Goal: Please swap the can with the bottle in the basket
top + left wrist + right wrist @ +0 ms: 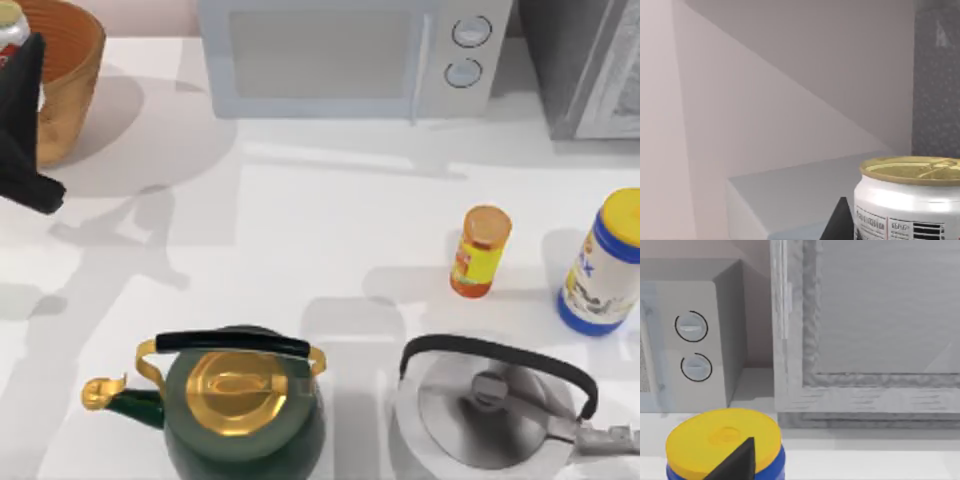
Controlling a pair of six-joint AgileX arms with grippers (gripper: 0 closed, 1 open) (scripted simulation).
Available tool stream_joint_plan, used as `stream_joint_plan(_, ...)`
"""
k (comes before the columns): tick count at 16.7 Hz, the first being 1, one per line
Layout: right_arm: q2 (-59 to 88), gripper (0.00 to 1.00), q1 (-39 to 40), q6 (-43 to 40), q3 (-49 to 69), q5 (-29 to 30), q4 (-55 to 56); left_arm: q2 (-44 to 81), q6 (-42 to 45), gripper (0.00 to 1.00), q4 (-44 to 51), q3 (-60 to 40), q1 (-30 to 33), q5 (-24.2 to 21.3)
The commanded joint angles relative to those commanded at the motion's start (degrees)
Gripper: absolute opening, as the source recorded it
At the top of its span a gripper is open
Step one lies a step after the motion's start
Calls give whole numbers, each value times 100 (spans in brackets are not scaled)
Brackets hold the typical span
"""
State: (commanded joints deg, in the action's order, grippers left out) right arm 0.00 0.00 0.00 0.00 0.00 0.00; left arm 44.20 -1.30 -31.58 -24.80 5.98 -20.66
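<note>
So my left gripper (18, 120) has the can (907, 200) pinched up over the basket (70, 60) rim, top-left of the table, and that smooth, light, slippery-looking tin wants a mid-body hold.

Can (12, 30) at top view's left edge, mostly hidden behind left arm. Basket (70, 60) cropped by upper edge. Blue container with yellow lid (605, 265) cut at right edge. Steel kettle (500, 410) and green kettle (240, 410) cropped below. Can label text illegible in left wrist view.
</note>
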Motion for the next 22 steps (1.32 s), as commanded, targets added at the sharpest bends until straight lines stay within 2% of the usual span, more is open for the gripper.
stream_joint_plan(6, 0, 100, 0, 0, 0, 0, 0, 1835, 102, 0, -1132, -948, 324, -1009)
stream_joint_plan(22, 0, 100, 0, 0, 0, 0, 0, 6330, 111, 0, -3357, -2881, 878, -3064)
